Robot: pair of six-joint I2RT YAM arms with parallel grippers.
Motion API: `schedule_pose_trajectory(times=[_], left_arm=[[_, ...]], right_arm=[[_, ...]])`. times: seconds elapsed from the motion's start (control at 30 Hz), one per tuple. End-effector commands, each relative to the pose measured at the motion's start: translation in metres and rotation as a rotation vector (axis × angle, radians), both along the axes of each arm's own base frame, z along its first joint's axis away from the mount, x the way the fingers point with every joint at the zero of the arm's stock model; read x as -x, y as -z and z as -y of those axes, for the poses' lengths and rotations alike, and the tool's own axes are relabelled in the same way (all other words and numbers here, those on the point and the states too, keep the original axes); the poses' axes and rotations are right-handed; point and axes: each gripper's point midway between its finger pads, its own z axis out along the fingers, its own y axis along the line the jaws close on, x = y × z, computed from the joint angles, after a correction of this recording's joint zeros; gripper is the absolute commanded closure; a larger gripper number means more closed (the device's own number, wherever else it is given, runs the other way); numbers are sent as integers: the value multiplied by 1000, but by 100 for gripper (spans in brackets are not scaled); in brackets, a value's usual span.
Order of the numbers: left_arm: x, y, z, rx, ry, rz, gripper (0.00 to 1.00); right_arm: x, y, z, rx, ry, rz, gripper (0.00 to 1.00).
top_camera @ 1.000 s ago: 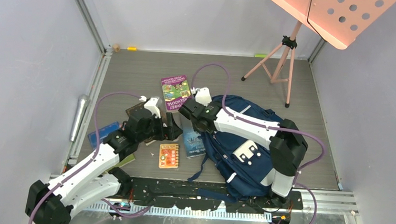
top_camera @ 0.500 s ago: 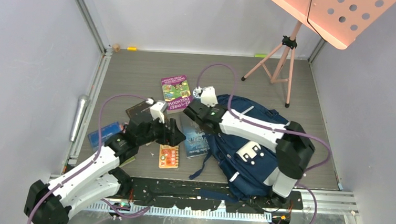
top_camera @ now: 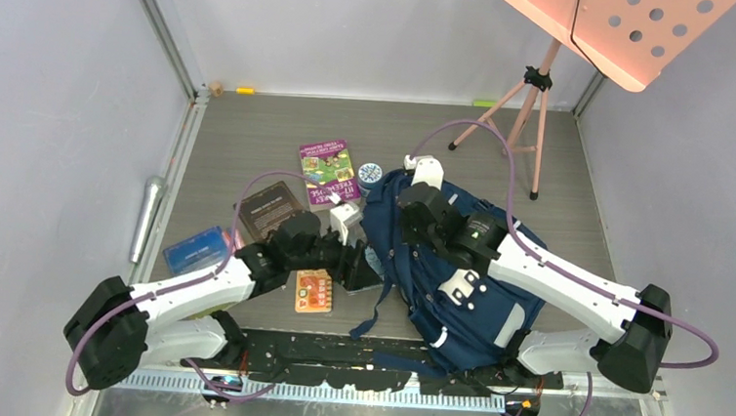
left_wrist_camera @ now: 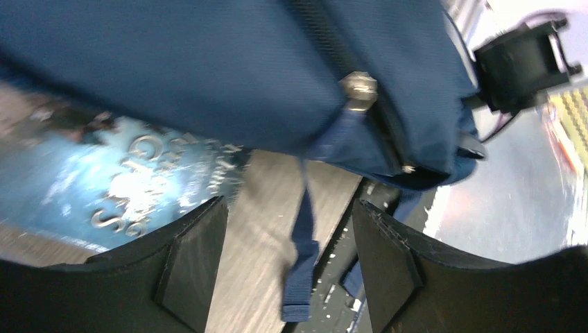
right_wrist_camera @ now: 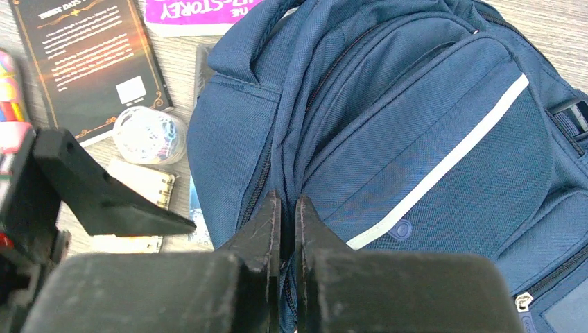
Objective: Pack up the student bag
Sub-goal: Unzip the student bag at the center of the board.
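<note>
The student bag (top_camera: pixel 466 283) lies navy and bulky right of centre, pale stripe up. My right gripper (top_camera: pixel 413 214) is shut on the student bag's fabric beside its main zip (right_wrist_camera: pixel 288 208), near the top left edge of the bag (right_wrist_camera: pixel 416 139). My left gripper (top_camera: pixel 365 268) is open at the bag's left side, low over the floor. In the left wrist view the bag (left_wrist_camera: pixel 208 69) hangs above the left gripper (left_wrist_camera: pixel 288 239), and a loose strap end (left_wrist_camera: pixel 301 277) dangles between the fingers without touching them. A glossy blue book (left_wrist_camera: pixel 125 187) lies half under the bag.
On the floor lie a purple book (top_camera: pixel 327 173), a dark brown book (top_camera: pixel 269 206), a small orange book (top_camera: pixel 313 289), a blue case (top_camera: pixel 195 248), a round clear tub (right_wrist_camera: pixel 149 135) and a white spiral pad (right_wrist_camera: pixel 135 184). A pink music stand (top_camera: pixel 538 93) stands back right.
My right gripper shut on the bag's zip edge and rose with it. My left gripper slid right over the blue book to the bag's side, its jaws narrowing slightly.
</note>
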Motion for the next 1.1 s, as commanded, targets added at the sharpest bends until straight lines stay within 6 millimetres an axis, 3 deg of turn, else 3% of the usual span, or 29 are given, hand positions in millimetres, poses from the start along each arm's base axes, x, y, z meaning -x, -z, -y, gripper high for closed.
schedule_pose_trajectory(times=[0.0,0.3,0.5,0.7,0.87,1.03,1.07], left_arm=[[10,-57,34,64,79,297,32],[-4,-60,29,-93,-98,529,40],[-15,-53,34,-127,-128,577,41],[-22,-63,40,-77,-158,624,44],[-21,-54,51,-83,-123,614,45],[-21,-46,54,-99,-115,602,57],[-22,-45,54,-100,-122,602,64]], right_arm=[[12,-7,4,-3,-57,-4,100],[13,-13,4,-16,-59,-1,100],[14,-16,0,-32,-72,-4,100],[16,-15,0,-46,-74,-10,100],[17,-14,-1,-47,-72,-15,100],[17,-16,0,-54,-71,-12,100],[17,-15,0,-53,-71,-13,100]])
